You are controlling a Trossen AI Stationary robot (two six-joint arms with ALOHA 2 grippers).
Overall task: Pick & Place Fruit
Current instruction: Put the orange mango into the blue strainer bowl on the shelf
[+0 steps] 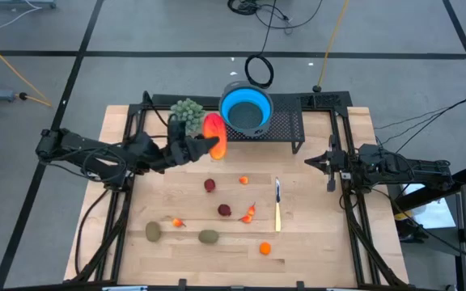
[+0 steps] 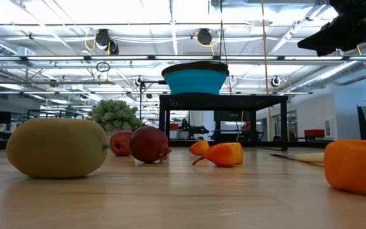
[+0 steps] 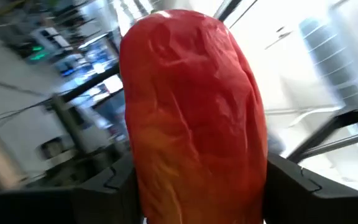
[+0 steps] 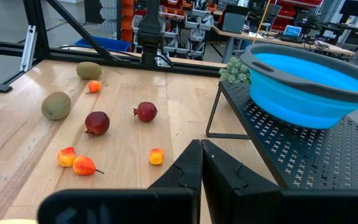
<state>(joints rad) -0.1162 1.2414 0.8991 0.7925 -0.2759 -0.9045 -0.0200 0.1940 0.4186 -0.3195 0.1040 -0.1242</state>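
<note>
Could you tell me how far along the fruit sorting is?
Nothing shows in the blue bowl yet. In hand: the left gripper holds the mango up beside the bowl. Left on the table: two red fruits, two green ovals and several small orange ones. The right gripper waits shut at the right edge.

There are no words, numbers, labels or signs that can be read on anything in these pictures at all.

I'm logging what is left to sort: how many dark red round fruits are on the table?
2. One dark red fruit lies mid-table, the other dark red fruit just nearer the front edge, left of the knife. None seems hidden.
</note>
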